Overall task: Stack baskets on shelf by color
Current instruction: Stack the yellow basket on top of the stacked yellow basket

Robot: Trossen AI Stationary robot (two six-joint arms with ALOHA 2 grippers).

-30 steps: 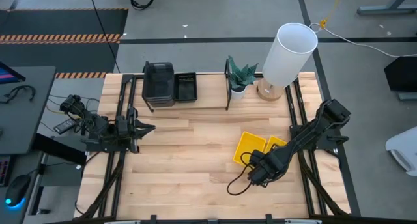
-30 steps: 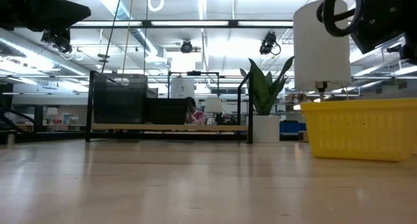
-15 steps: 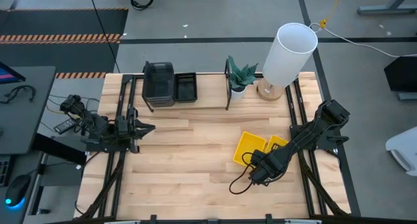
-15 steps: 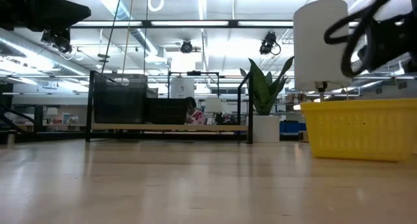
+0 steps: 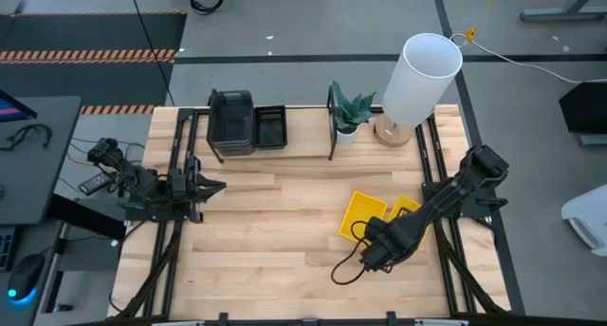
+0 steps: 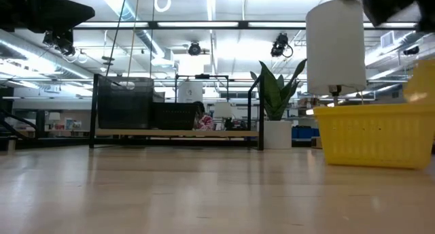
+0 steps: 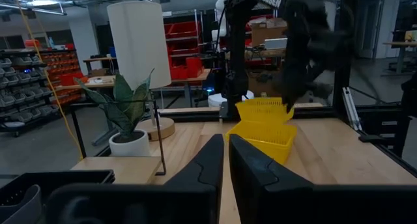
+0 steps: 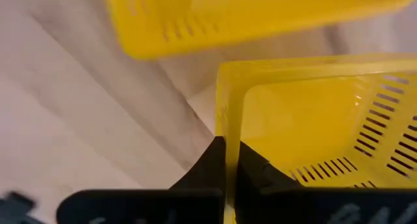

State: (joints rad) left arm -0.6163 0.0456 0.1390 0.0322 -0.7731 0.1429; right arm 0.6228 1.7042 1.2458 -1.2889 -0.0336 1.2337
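Right hand (image 8: 228, 160): pinched on rim of yellow basket (image 8: 313, 126), held tilted above second yellow basket (image 5: 361, 214) on desk (image 5: 275, 241). Left hand (image 7: 225, 160): pressed together, parked at desk's left edge.

A grey concrete floor (image 5: 313, 23) with striped hazard tape (image 5: 90, 54) surrounds the wooden tabletop (image 5: 275, 231). Behind it, long ceiling lights (image 6: 204, 24) shine over red storage shelves (image 7: 186, 58) and grey bin racks (image 7: 26, 87).

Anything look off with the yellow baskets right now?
One yellow basket is lifted and tilted, pinched by its rim in the right hand, above the other yellow basket flat on the table. Nothing spilled or damaged.
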